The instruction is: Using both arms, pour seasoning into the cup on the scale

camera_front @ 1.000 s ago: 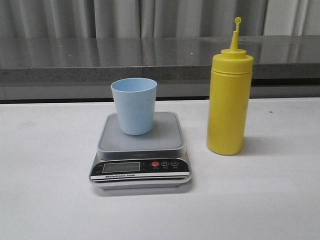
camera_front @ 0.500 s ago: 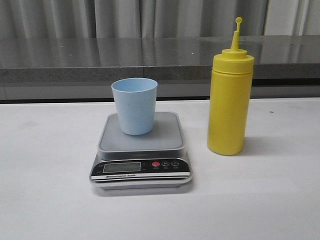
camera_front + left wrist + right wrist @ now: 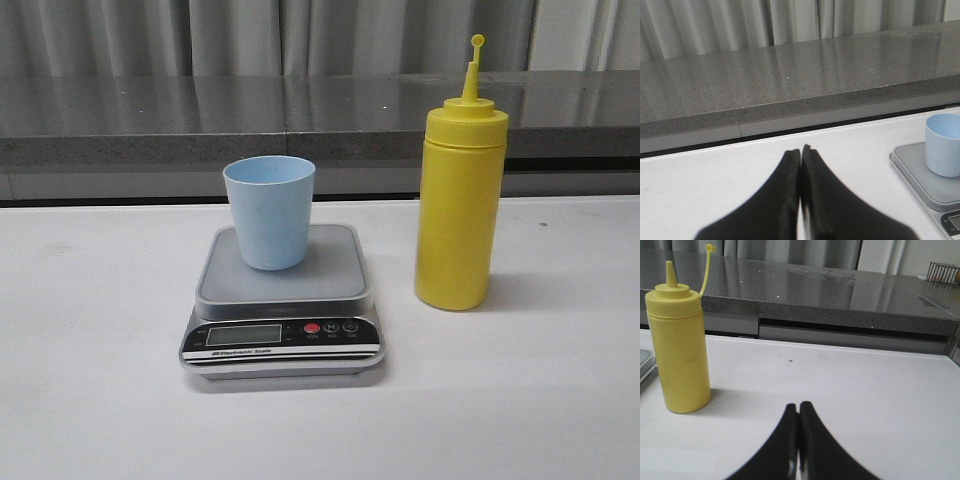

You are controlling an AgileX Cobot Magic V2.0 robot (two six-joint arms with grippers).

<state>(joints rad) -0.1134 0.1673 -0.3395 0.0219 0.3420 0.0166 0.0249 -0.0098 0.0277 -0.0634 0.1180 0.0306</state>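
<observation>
- A small light blue plastic tumbler [image 3: 269, 211], tapered and without a handle, stands upright on the rounded square platform of a flat silver-grey digital kitchen scale [image 3: 283, 300], toward the platform's back left part.
- The scale rests on a white table [image 3: 520, 400]; its black front panel faces the front camera, with an LCD display [image 3: 243, 335] and a red button [image 3: 311, 327] beside it.
- A tall yellow plastic squeeze bottle [image 3: 459, 185] stands upright on the table to the right of the scale, near it but apart, and rises higher than the tumbler. Its thin nozzle is uncovered and the small tethered cap [image 3: 477, 41] sticks up beside the tip.
- A grey stone counter [image 3: 200, 120] runs behind the table, with pale curtains behind it.
- The left gripper [image 3: 800, 152] hovers well above bare table, its black fingers pressed together and holding nothing; the tumbler and scale sit well off to one side in the left wrist view.
- The right gripper [image 3: 798, 407] likewise has its fingers pressed together, empty, over the table, with the bottle standing apart from it.
</observation>
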